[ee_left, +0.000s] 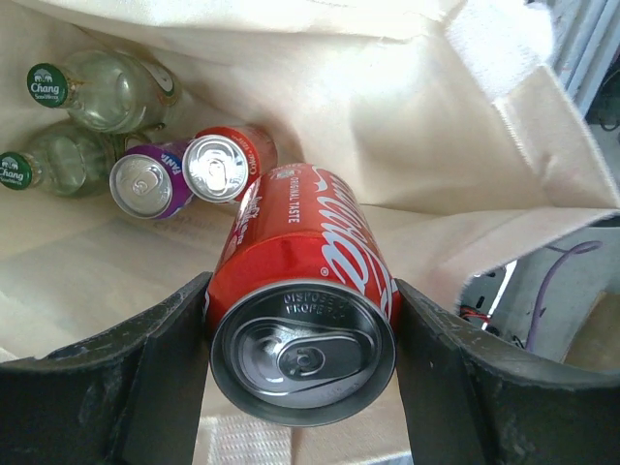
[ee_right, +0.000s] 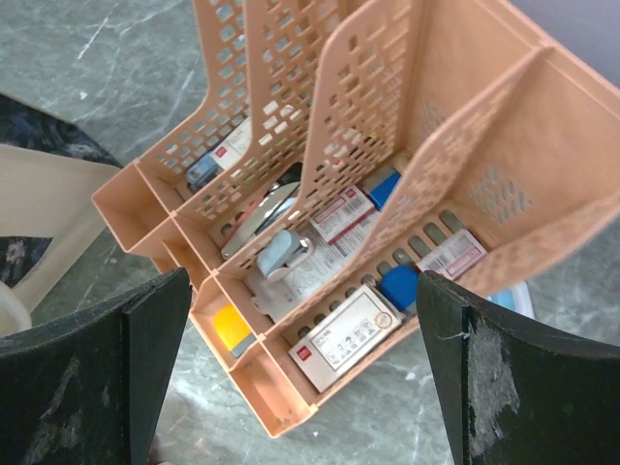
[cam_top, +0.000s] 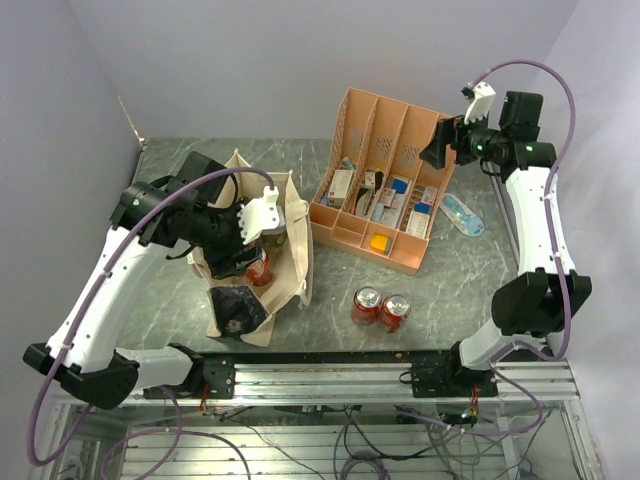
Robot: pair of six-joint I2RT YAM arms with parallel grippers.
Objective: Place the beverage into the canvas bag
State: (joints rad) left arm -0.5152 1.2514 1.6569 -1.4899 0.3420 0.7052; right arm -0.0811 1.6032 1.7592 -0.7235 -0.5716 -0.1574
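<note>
My left gripper (cam_top: 258, 262) is shut on a red cola can (ee_left: 302, 281), held over the open mouth of the cream canvas bag (cam_top: 294, 218), which lies on the table's left with its dark panel (cam_top: 237, 309) at the near end. The can also shows in the top view (cam_top: 259, 268). Inside the bag (ee_left: 407, 116) lie two clear green-capped bottles (ee_left: 107, 89), a purple can (ee_left: 148, 182) and a red can (ee_left: 225, 161). My right gripper (cam_top: 437, 146) is open and empty, high above the orange organizer (ee_right: 291, 242).
Two more red cans (cam_top: 381, 309) stand on the table near the front middle. The orange-pink divided organizer (cam_top: 385, 180) with small boxes stands at the back middle. A pale blue packet (cam_top: 463, 214) lies to its right.
</note>
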